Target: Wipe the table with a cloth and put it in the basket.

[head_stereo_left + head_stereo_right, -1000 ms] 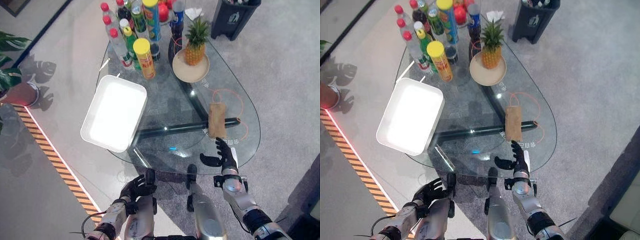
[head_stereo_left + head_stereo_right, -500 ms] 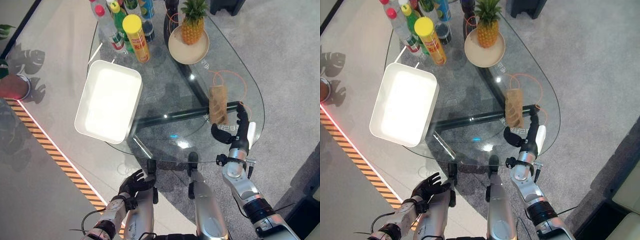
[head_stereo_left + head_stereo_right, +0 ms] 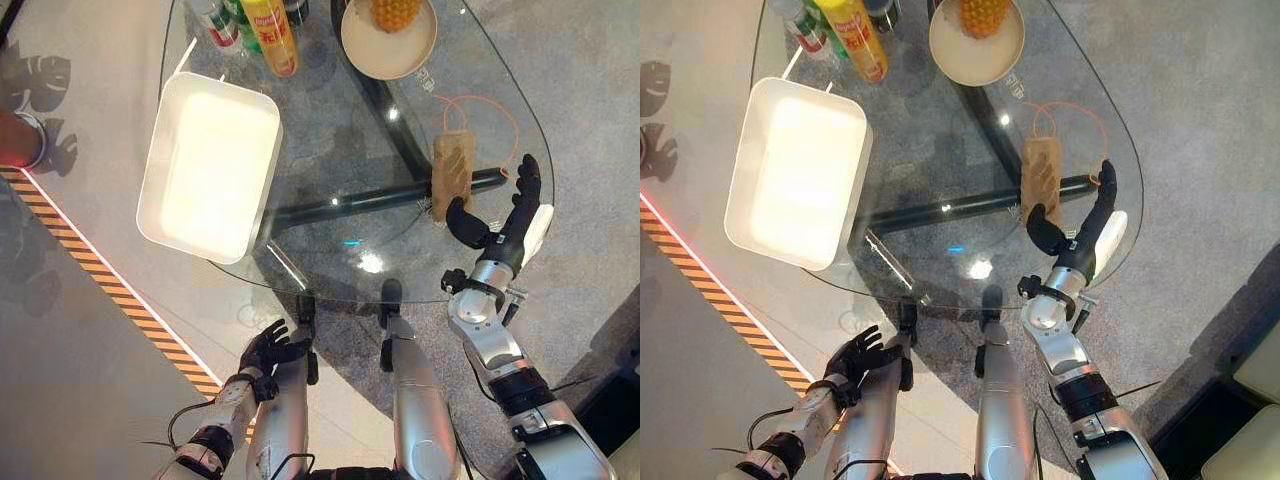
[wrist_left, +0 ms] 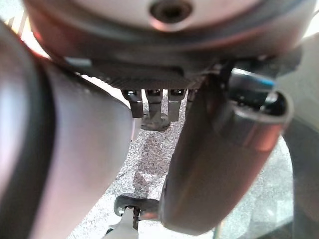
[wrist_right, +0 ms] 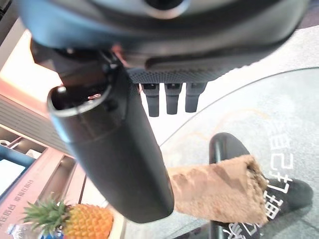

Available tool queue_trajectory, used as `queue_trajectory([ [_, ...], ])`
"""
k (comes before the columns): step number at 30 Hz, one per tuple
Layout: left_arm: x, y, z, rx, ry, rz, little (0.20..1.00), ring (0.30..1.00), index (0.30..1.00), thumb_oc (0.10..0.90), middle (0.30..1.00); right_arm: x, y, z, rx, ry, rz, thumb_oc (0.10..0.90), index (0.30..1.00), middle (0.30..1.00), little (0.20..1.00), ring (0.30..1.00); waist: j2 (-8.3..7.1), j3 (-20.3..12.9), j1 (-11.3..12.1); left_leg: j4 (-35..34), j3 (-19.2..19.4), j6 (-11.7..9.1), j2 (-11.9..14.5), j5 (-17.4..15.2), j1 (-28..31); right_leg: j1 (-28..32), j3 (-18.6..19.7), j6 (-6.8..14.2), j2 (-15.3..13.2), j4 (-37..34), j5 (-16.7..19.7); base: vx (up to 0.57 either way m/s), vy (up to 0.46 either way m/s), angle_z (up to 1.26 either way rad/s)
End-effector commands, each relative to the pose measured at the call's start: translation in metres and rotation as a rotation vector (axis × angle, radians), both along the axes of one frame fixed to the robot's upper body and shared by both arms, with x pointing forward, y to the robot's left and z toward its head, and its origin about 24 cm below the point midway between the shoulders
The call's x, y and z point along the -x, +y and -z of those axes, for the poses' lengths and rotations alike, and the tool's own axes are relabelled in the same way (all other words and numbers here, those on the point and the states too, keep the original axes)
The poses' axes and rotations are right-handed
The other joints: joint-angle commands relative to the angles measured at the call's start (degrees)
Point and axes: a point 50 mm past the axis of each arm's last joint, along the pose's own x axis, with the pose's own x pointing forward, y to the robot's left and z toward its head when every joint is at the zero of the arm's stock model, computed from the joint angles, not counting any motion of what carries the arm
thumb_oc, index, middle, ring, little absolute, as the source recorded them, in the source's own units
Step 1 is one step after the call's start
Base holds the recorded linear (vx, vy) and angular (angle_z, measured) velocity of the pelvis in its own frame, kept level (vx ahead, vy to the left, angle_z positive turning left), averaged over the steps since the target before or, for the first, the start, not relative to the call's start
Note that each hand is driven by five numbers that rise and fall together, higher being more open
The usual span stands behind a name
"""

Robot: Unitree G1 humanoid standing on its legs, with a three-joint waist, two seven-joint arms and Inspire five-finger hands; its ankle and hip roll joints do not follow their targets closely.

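Cloth (image 3: 452,176) lies flat on the glass table (image 3: 330,150), right of centre frame, untouched. My right hand (image 3: 505,225) is just beside it, fingers straight, thumb spread. I'd close my thumb and fingers around it from the side before wiping. Left hand (image 3: 268,352) idles, fingers relaxed, bottom left; basket (image 3: 160,150) is upper left.

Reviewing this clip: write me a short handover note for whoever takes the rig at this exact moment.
Right hand: open, fingers straight, over the glass table's right edge, just beside the brown cloth; not gripping it.
Left hand: open, idle, low beside the table's near edge.
Cloth: lying flat on the right part of the table, below the plate with the pineapple.
White basket: on the table's left side, nothing in it.
Done: nothing visible yet.
Left: grasp the cloth, wipe the table, drop the cloth in the basket.
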Motion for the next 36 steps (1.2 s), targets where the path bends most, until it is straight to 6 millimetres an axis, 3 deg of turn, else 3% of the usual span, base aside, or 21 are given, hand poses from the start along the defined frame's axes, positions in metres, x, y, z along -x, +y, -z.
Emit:
queue_trajectory([
  [1,0.017,-0.017,0.011,0.110,0.042,-0.031,0.900,0.900,0.900,0.800,0.900,0.008,0.001,-0.036,-0.029,-0.199,0.012,0.800,0.900,0.900,0.900,0.900,-0.60,-0.8,-0.4,6.6,4.4,2.8,-4.0,-3.3,-5.5,-2.3,0.1,-1.1,3.7,0.2,1.4,0.03,0.024,0.04],
  [18,0.001,-0.031,-0.007,0.239,-0.033,-0.043,0.900,0.900,0.900,0.800,0.900,-0.011,-0.010,-0.034,-0.072,-0.136,0.100,0.800,0.900,0.900,0.900,0.900,1.39,-0.8,1.1,10.2,3.4,2.7,-4.6,-3.3,-15.0,-11.9,0.1,-0.9,3.6,2.8,2.4,0.01,0.004,0.01],
  [36,-0.012,-0.038,-0.022,0.278,-0.070,-0.017,0.900,0.900,0.900,0.800,0.900,-0.031,-0.031,-0.067,-0.041,-0.153,0.125,0.800,0.900,0.900,0.900,0.900,2.94,-0.8,2.7,11.9,2.6,2.4,-4.8,-3.0,-20.2,-17.7,0.1,-0.6,3.5,4.7,2.9,0.00,0.000,0.01],
])
